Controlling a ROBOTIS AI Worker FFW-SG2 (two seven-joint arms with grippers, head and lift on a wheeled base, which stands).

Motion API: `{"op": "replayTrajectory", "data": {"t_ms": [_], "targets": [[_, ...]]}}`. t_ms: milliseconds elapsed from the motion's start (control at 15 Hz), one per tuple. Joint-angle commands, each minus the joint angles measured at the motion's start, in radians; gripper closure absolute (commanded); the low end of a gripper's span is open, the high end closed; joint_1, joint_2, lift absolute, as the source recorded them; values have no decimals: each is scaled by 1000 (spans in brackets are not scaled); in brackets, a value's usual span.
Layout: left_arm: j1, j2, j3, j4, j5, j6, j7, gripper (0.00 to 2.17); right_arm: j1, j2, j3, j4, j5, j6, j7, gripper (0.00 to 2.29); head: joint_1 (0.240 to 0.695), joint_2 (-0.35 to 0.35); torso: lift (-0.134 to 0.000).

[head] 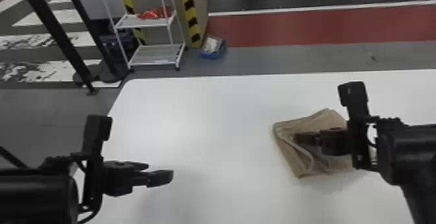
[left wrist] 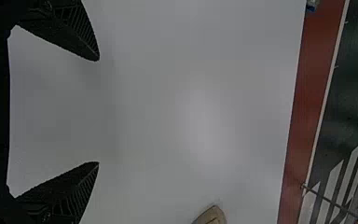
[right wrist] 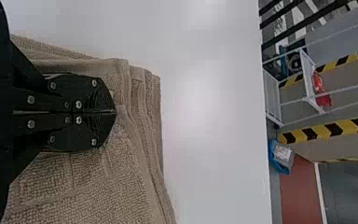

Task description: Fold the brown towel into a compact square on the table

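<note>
Where the brown towel (head: 311,122) lies: on the tabletop (head: 211,119), to my right, under my right hand (right wrist: 115,112).
Right hand: fingers together against the cloth; whether they pinch a layer, I cannot tell.
Left hand (left wrist: 99,111): wide open, empty.
Folding done: layers stacked, mostly folded, I judge.
Folding left: loose, rippled edge to settle and square.
Towel writing: none I can read.

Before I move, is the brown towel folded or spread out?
Folded, not neatly: the towel shows stacked edge layers and a loose fold near the right pincer.
</note>
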Motion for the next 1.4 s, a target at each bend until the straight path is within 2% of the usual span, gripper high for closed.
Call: {"op": "replayTrajectory", "data": {"t_ms": [0, 133, 267, 400, 533, 667, 867, 1000, 1200, 1333], "targets": [[2, 0, 4, -8, 2, 5, 0, 90, 45, 1, 74, -64, 2, 21, 10, 2155, 695, 222, -125], [5, 0, 10, -16, 3, 8, -2, 90, 71, 1, 91, -108, 6, 27, 20, 2155, 695, 257, -125], [5, 0, 14, -16, 9, 8, -2, 90, 93, 1, 64, -187, 3, 73, 33, 2155, 695, 285, -125], [5, -3, 19, -16, 25, 5, 8, 90, 137, 1, 12, -317, 18, 251, 113, 2155, 695, 289, -125], [-10, -8, 11, -14, 55, -5, 31, 90, 199, 1, -51, -437, 25, 346, 168, 2155, 695, 284, -125], [-27, -15, -10, -14, 60, -5, 41, 87, 220, 1, -121, -503, 34, 438, 214, 2155, 695, 267, -125], [-36, -15, -27, -5, 58, -5, 49, 87, 202, -1, -207, -515, 86, 446, 278, 2155, 695, 213, -125], [-35, -15, -26, -4, 58, -5, 48, 87, 185, -43, -209, -478, 163, 446, 321, 2155, 695, 155, -125], [-33, -15, -12, -1, 58, -14, 46, 87, 170, -49, -271, -458, 169, 446, 384, 2155, 695, 99, -125], [-33, -15, -7, 3, 63, -20, 48, 87, 193, -71, -296, -464, 173, 446, 433, 2155, 695, 88, -125]]}}
